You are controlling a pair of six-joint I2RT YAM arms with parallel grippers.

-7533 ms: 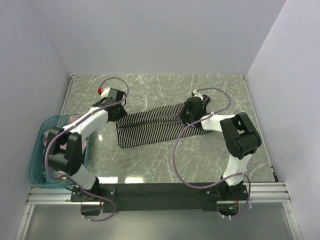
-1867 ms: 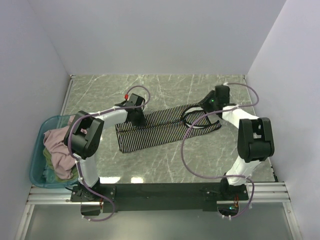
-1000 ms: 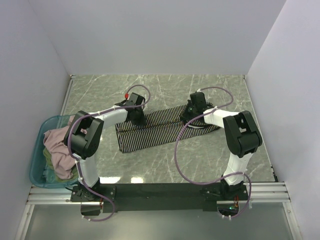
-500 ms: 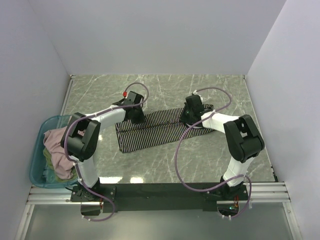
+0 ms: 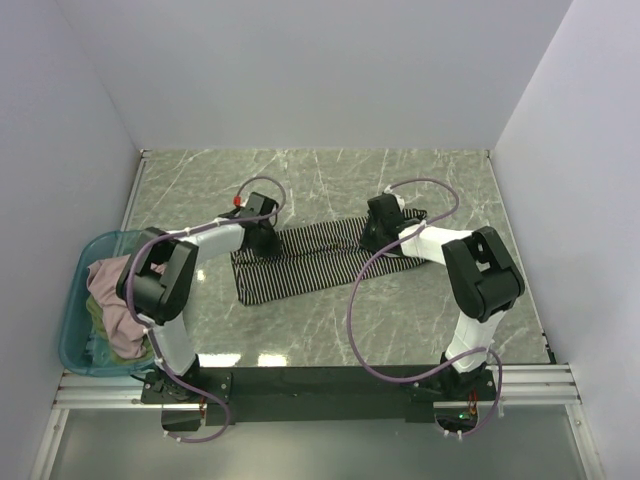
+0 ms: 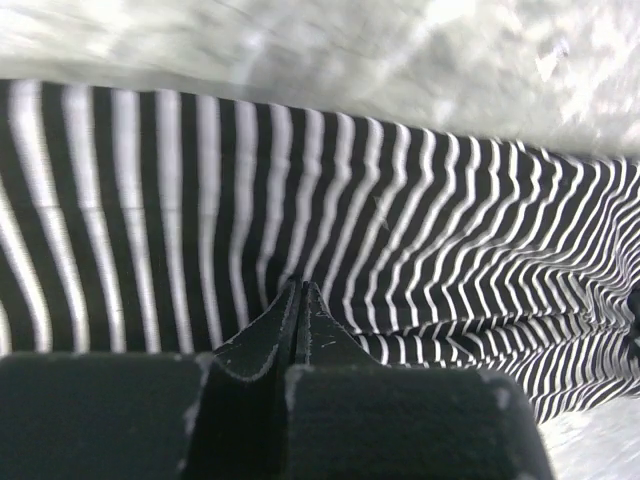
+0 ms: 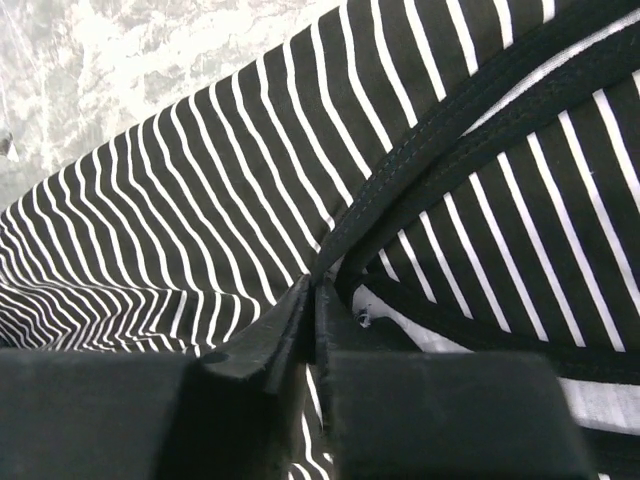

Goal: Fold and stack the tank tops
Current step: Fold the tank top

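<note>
The black-and-white striped tank top lies stretched across the middle of the marble table, its dark-edged armholes at the right end. My left gripper is low over its left end, shut, with its tips resting on the striped cloth. My right gripper sits at the right part, its jaws shut on the dark edging where it meets the tips. A dusty pink top and a pale green one lie heaped in the tub.
The teal plastic tub stands at the left table edge beside the left arm. White walls close the table at the back and both sides. Purple cables loop over both arms.
My left gripper has slid a little to the left along the striped top's upper edge. The right gripper moved slightly left and pinched the dark edging. The top lies much as before.
</note>
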